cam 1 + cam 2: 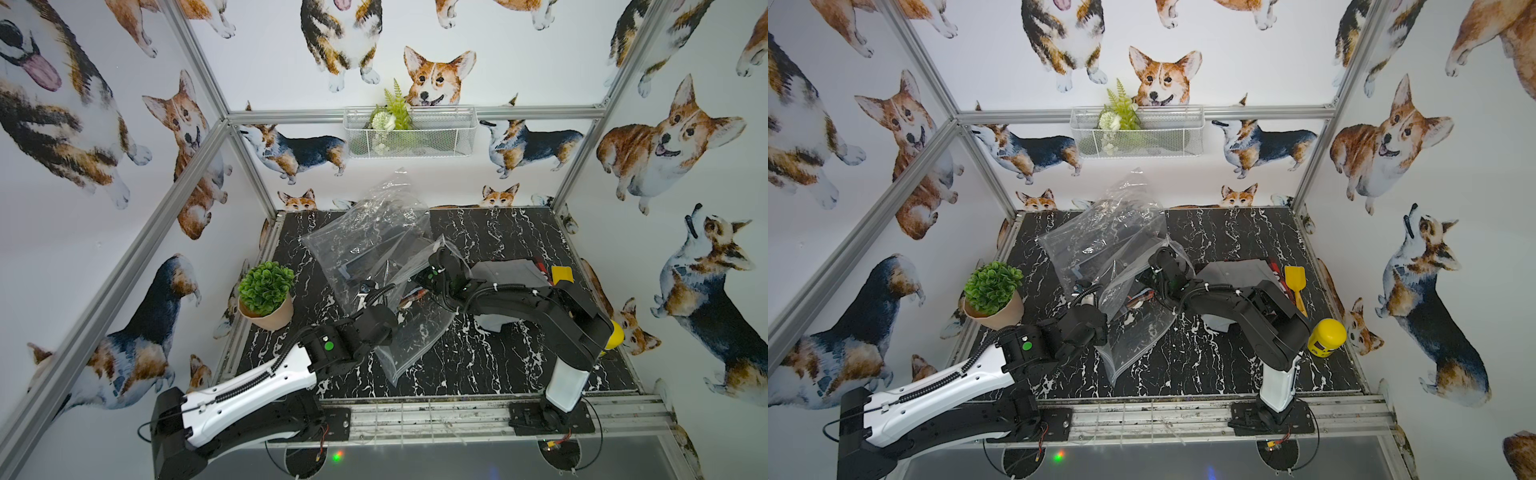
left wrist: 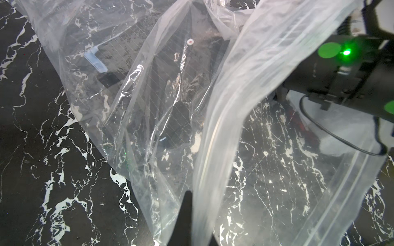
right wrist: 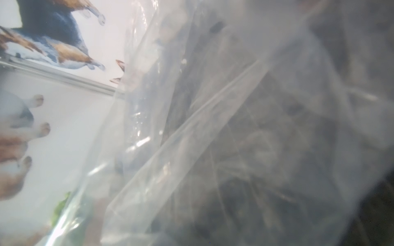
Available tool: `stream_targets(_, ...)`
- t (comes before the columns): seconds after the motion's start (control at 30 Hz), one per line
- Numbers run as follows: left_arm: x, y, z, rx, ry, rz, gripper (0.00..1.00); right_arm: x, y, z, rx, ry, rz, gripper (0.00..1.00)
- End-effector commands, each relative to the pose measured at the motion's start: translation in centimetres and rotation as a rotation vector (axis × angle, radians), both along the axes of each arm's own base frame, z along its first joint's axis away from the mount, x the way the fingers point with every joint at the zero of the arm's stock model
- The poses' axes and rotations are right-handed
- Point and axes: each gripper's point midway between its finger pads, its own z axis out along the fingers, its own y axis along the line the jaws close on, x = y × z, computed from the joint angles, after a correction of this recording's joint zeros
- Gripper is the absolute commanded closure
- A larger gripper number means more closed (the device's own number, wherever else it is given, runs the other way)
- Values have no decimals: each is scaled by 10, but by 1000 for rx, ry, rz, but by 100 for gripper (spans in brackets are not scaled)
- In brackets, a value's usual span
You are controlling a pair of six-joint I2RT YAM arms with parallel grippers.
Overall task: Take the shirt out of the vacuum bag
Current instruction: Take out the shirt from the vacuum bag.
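1. The vacuum bag [image 1: 365, 237] is standing crumpled over the middle of the black, white-veined marble-look bench [image 1: 478, 365]. It is thin clear film, glossy and creased into sharp folds.
2. Its long axis is running front to back. The far end is rising to a peak before the back wall, while the flat, ribbed zip-seal edge [image 2: 213, 138] is pointing toward the front and sagging to the bench.
3. A small round white valve [image 2: 189, 41] is showing on the film, and the shirt [image 2: 170, 91], dark matte cloth, is lying inside.
4. The left hand [image 2: 190, 204] is pinching the zip-seal edge, fingers closed tight on the bag.
5. The right hand [image 1: 436, 259] is reaching under the draped film with its fingers closed. What they are holding I cannot tell, as plastic is blurring the wrist view.
6. A round, leafy potted plant [image 1: 266, 295] is sitting apart at the bench's left.
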Motion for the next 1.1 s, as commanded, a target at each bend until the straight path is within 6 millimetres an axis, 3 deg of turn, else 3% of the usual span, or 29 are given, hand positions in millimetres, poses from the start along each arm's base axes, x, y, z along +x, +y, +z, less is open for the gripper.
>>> stream_targets(0.0,2,-2,2,-7,-2,13,100,-18,6,31,90,-63,37,100)
stream_targets(0.17,4,-4,0,-5,0,12,100,-38,-9,18,69,-52,33,100)
stream_targets(0.3,4,-8,-1,-8,4,7,100,-44,-15,-3,47,-14,31,100)
stream_targets(0.43,4,-8,-2,-11,5,8,100,-49,-17,-12,71,6,21,100)
stream_targets(0.6,4,-4,-3,-9,0,18,100,-61,-19,6,84,-18,33,100)
stream_targets(0.8,5,-7,-8,-2,8,22,100,-86,-22,50,83,-70,86,100)
stream_targets(1.07,9,-11,-7,7,2,21,100,-122,-51,88,107,-125,100,100)
